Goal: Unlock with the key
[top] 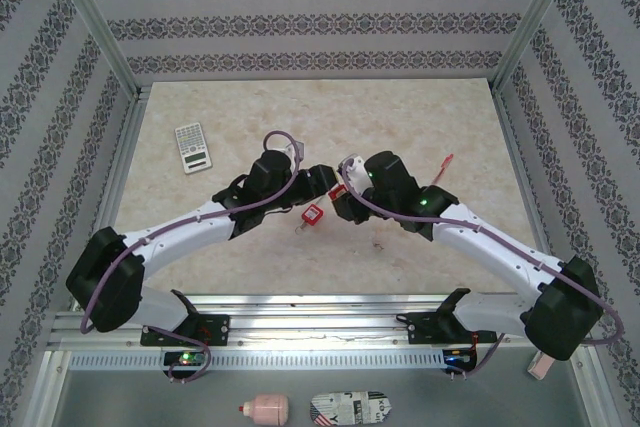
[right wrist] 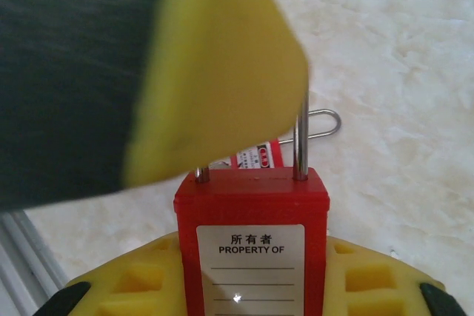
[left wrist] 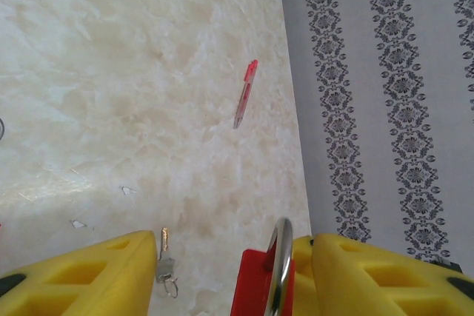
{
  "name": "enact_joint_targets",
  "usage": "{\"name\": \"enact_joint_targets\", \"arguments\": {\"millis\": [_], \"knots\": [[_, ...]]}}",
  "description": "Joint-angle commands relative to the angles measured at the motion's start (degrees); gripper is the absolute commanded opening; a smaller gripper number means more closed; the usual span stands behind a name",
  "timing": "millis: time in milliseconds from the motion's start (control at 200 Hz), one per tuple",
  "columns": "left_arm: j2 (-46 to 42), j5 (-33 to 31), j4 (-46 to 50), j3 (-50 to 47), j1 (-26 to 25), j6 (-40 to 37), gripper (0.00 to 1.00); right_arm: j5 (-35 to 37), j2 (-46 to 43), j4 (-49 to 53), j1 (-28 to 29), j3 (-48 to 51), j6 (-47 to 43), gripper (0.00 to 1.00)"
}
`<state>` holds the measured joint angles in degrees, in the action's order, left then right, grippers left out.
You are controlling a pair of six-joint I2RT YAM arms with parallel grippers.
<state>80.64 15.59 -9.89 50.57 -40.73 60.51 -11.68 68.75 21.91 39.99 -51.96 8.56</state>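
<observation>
Right gripper (right wrist: 252, 275) pinches the body of a red plastic padlock (right wrist: 252, 212) with a white label, held at the table's centre. Left gripper (left wrist: 229, 257) stands spread, with one yellow finger (left wrist: 370, 275) just beside the padlock's steel shackle (left wrist: 279, 260). A small silver key (left wrist: 164, 258) lies on the beige marbled table (left wrist: 111, 72), near-left of the padlock.
</observation>
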Motion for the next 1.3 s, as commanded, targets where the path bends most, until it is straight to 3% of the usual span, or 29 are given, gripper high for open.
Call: {"name": "enact_joint_targets", "arguments": {"millis": [0,75,185,325,380,510,669,759,864,1114,1294], "knots": [[1.04,-0.85,-4.50,1.67,-0.67,0.82,0.50,-1.75,0.33,-1.72,0.65,-0.58,-0.92,0.09],[1.47,-0.82,-4.25,2.06,-0.75,0.75,0.38,-1.79,0.30,-1.60,0.65,-0.43,-1.02,0.09],[1.77,-0.74,-3.97,2.25,-1.02,0.60,0.32,-1.69,0.24,-1.70,0.70,0.05,-1.02,0.09],[2.20,-0.48,-3.05,2.53,-1.19,0.56,0.12,-2.02,0.40,-1.96,0.63,0.15,-0.79,0.10],[2.07,-0.61,-3.29,2.35,-1.19,0.47,0.00,-2.02,0.35,-1.88,0.70,0.06,-0.73,0.12],[0.82,-1.18,-3.09,1.86,-1.19,-0.75,0.00,-2.22,-0.66,-1.78,0.15,0.30,0.26,0.20],[-0.41,-0.79,-3.92,1.44,-1.11,-2.86,0.00,-3.84,-2.41,-1.61,-2.00,0.96,2.09,0.41],[-0.62,-0.16,-4.81,1.12,-1.02,-3.66,0.00,-7.04,-3.33,-1.85,-4.16,1.58,3.84,0.58],[-0.65,0.93,-6.41,0.95,-0.61,-4.15,0.00,-10.15,-4.74,-1.97,-5.71,2.59,4.39,0.66],[-1.10,4.06,-8.06,1.65,0.92,-6.84,0.00,-13.84,-7.32,-1.26,-6.86,5.23,3.63,0.70],[-2.11,5.35,-11.70,-0.76,1.79,-7.43,0.00,-20.94,-11.01,-8.56,-13.40,9.88,11.32,0.71]]}}
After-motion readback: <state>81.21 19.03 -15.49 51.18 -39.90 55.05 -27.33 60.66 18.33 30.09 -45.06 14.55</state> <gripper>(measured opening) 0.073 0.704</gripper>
